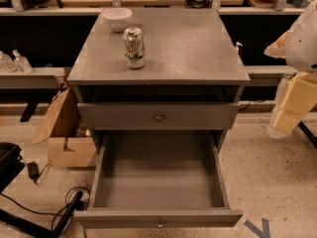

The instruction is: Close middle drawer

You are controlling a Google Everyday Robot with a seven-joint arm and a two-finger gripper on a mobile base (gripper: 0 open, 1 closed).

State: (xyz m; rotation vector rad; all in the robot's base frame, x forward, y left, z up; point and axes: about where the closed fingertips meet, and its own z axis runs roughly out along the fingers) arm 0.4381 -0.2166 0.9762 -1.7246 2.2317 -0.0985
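The middle drawer (pixel 159 182) stands pulled far out, near; the hand (pixel 286 117) hangs at right, well apart, its gripper open; approach seems next, then pushing the front inward.

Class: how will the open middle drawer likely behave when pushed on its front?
The middle drawer looks empty, so it probably slides in lightly. A push away from its central knob may skew it. The gripper hangs to its right, apart.
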